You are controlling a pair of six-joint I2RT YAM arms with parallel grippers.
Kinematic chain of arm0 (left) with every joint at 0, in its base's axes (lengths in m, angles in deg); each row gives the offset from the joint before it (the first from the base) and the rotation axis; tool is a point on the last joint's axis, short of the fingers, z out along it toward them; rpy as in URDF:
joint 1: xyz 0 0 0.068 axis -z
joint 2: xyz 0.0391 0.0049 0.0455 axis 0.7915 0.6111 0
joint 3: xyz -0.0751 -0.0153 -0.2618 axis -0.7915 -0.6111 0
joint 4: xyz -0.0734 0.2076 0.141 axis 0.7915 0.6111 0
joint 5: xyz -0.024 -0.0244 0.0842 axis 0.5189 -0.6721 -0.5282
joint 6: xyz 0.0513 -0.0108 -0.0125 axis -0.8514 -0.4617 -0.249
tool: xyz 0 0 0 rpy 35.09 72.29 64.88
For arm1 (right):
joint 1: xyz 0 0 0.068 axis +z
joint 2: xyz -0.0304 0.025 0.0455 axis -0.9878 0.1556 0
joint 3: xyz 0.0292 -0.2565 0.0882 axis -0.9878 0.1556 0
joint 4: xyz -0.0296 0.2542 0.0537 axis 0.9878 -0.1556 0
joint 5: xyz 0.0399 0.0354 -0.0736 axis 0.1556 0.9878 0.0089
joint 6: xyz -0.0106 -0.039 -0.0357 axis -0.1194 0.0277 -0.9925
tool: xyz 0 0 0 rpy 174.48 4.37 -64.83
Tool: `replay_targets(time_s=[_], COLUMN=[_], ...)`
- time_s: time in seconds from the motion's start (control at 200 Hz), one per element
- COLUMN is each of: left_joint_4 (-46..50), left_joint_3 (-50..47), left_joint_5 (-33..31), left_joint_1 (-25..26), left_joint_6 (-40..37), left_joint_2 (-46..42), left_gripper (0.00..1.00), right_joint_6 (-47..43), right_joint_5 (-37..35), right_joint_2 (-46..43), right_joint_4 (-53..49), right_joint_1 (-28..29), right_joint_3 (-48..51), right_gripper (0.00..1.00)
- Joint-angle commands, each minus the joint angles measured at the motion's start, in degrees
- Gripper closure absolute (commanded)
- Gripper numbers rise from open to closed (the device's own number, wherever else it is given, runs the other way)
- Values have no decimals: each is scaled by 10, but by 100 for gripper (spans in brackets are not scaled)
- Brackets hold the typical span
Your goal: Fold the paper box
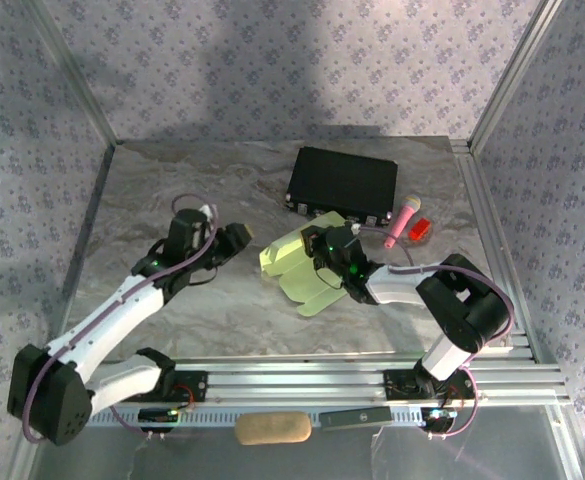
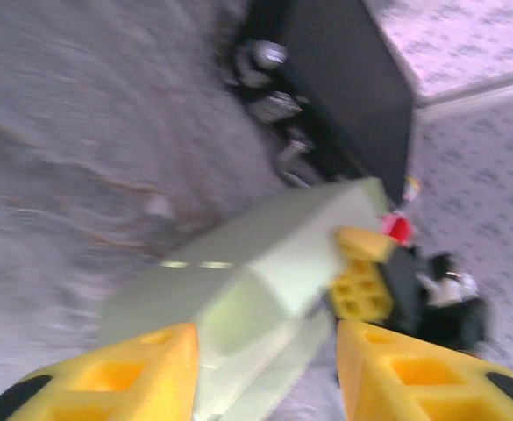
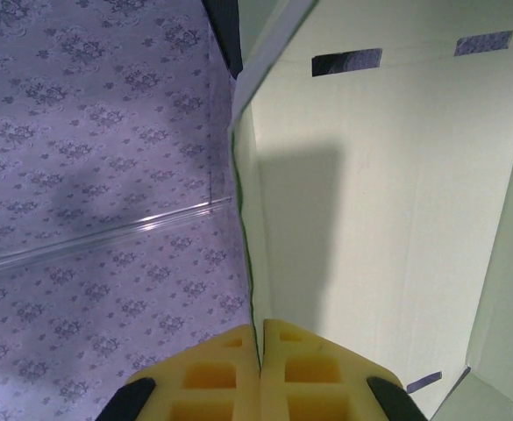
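Note:
The paper box (image 1: 294, 262) is a pale yellow-green card sheet, partly folded, lying mid-table with flaps spread toward the near side. My right gripper (image 1: 334, 250) holds it from the right. In the right wrist view its fingers (image 3: 260, 373) are shut on the edge of an upright panel of the box (image 3: 388, 193). My left gripper (image 1: 238, 236) is in the air, short of the box's left end. In the blurred left wrist view its jaws (image 2: 269, 377) stand apart with a folded corner of the box (image 2: 265, 281) ahead of them, and the right gripper's yellow fingers (image 2: 361, 285) show beyond.
A black case (image 1: 344, 182) lies just behind the box, also in the left wrist view (image 2: 344, 96). A pink microphone-shaped object (image 1: 404, 218) and a small red item (image 1: 419, 228) sit to its right. A tan roll (image 1: 272, 428) rests on the near rail. Patterned walls enclose the table.

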Motion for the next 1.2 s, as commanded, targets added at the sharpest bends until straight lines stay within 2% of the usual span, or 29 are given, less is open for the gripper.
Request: replay_targets(time_s=[0.0,0.125,0.205,0.325,0.69,0.944,1.194], left_joint_4=[25,15,0,-32,-127,-208,-224], left_joint_3=[-43,-51,-62,-75,-50,-70,-59], left_joint_5=[3,-4,-16,-24,-33,-41,-41], left_joint_1=[-24,-24,-24,-23,44,82,115], left_joint_6=[-82,-175,-218,-242,-295,-300,-311], left_joint_2=[-2,26,51,93,223,220,218], left_gripper=[69,83,85,87,87,85,85], right_joint_6=[13,13,11,9,9,9,12], right_joint_5=[8,11,14,18,22,28,31], right_joint_2=[1,-1,-3,-6,-10,-11,-6], right_joint_4=[-22,-26,-32,-34,-39,-34,-25], right_joint_1=[-3,-3,-6,-7,-11,-19,-23], right_joint_3=[0,-1,-3,-3,-4,2,5], right_gripper=[100,100,100,100,100,100,100])
